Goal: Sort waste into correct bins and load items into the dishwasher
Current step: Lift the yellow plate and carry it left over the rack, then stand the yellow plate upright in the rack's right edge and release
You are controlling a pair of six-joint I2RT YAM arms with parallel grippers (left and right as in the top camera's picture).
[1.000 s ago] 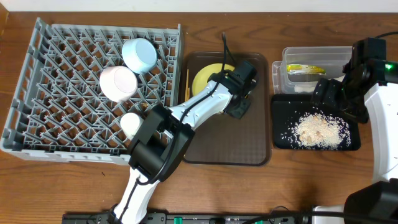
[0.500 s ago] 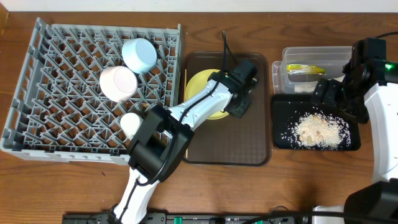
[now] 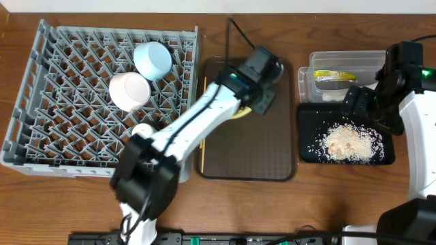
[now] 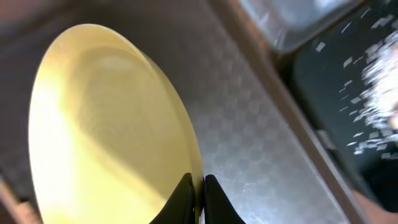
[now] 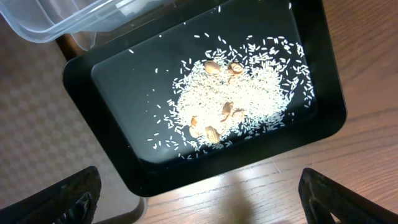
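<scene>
My left gripper (image 4: pixel 198 186) is shut on the rim of the round yellow plate (image 4: pixel 106 124) and holds it tilted on edge above the brown tray. In the overhead view the gripper (image 3: pixel 252 107) and arm hide most of the plate (image 3: pixel 238 113). Thin wooden chopsticks (image 3: pixel 201 146) lie along the tray's left edge. The grey dish rack (image 3: pixel 68 143) holds the light-blue bowl (image 3: pixel 152 60), the white bowl (image 3: pixel 129 91) and the small white cup (image 3: pixel 142 133). My right gripper (image 5: pixel 199 205) is open and empty over the black tray (image 5: pixel 81 81) of rice scraps (image 5: pixel 242 99).
The brown serving tray (image 3: pixel 259 150) lies between the rack and the bins. The clear tub (image 3: pixel 344 62) at the back right holds the green-and-yellow wrapper (image 3: pixel 334 76) and the white napkin (image 3: pixel 332 96). The black tray (image 3: pixel 306 136) sits in front of it.
My left gripper has lifted the yellow plate off the brown tray and tipped it on edge. The arm now covers most of the plate. The right arm has not moved.
</scene>
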